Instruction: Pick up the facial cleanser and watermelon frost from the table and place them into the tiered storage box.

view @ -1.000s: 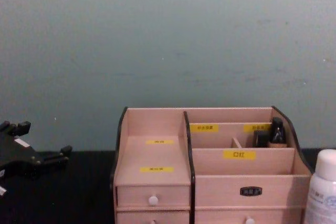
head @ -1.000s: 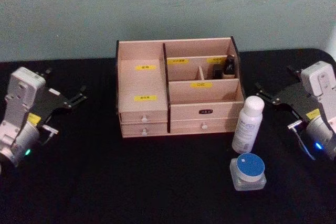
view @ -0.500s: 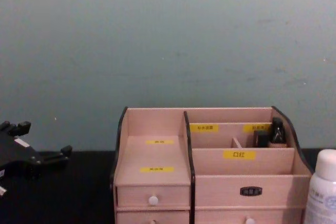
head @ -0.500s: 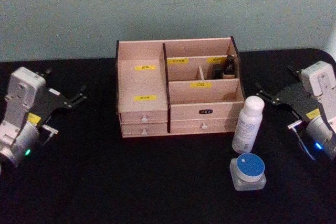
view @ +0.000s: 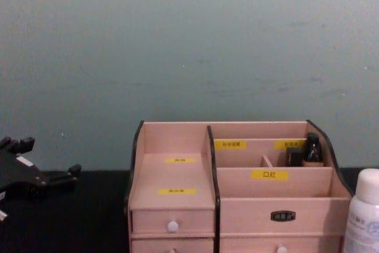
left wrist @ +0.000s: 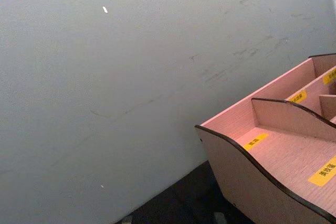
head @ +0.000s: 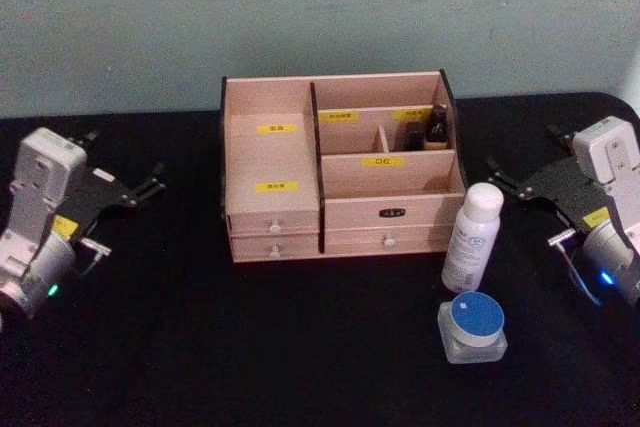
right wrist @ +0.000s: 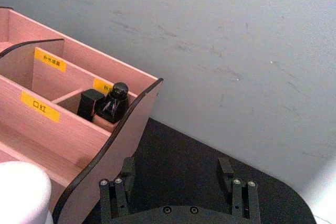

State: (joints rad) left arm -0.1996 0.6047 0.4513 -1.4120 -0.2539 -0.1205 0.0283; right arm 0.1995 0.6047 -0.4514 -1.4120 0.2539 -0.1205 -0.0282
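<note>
Although a second has gone by, next to nothing has changed for the two items. The white bottle (head: pixel 470 237) stands upright on the black counter (head: pixel 250 347), and the clear jar with the blue lid (head: pixel 472 325) sits just in front of it, nearer the robot. Both are exactly where they were. I cannot tell which is the cleanser and which the watermelon frost. The bottle is close by the front right corner of the tiered storage box (head: pixel 270 159), though I cannot say whether it touches. A small dark bottle (head: pixel 437 123) is already lodged in the box's rear right compartment.

The right hand (head: pixel 522 149) hovers just outward of the white bottle, near it but apart, with its fingers spread wide and nothing between them. Against the earlier frames it has wobbled a hair at most. The left hand (head: pixel 122 157) hangs well off on the box's other side, likewise wide open and empty, and has barely shifted.

I'd judge the task has not really begun, since neither item is grasped. The right hand looks best placed to reach inward for the bottle first.
</note>
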